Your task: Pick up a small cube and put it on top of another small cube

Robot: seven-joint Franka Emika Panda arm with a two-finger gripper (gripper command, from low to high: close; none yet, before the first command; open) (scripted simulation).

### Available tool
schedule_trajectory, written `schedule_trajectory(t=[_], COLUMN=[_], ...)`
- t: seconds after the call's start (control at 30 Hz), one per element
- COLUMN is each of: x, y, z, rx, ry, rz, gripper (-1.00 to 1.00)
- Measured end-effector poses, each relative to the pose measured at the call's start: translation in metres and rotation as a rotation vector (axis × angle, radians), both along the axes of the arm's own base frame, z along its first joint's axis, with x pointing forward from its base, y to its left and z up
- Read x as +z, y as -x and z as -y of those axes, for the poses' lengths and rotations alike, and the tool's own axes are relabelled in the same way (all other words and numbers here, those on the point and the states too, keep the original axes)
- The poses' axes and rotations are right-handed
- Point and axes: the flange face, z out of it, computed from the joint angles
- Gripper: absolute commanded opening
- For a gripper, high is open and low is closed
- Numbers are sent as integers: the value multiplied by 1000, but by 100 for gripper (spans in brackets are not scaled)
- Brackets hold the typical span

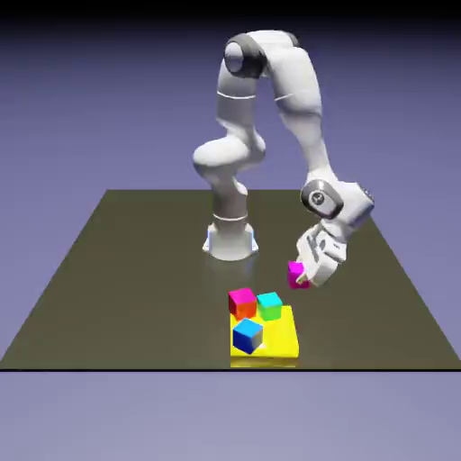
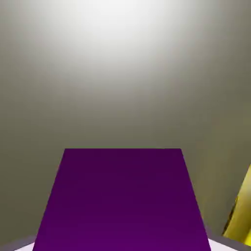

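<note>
The small magenta-purple cube [image 1: 297, 274] hangs just above the table, right of the yellow slab, with my gripper [image 1: 306, 277] shut on it. In the hand view the same cube [image 2: 122, 201] fills the lower middle as a large dark purple face and hides most of my fingers. The green cube with the cyan-teal top [image 1: 269, 306] stands on the yellow slab [image 1: 279, 344], a short way to the lower left of the held cube in the exterior view.
On the slab also stand a pink-topped cube with a red-orange side [image 1: 241, 302] and a blue cube with a yellowish side [image 1: 248, 336]. A yellow edge of the slab [image 2: 240, 215] shows at the hand view's right. The robot base [image 1: 230, 236] stands behind.
</note>
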Motion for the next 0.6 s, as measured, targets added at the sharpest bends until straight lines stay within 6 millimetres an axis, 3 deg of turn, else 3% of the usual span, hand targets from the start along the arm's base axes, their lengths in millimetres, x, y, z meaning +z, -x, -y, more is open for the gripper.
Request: schedule_trajectory(t=[0.13,0.3,0.6], x=[19,45,97], y=[-61,-132,-239], z=[12,40,125], rx=[-104,-235,-465], ry=[6,7,-11], rz=[6,6,-8], gripper=[-100,-100,-100])
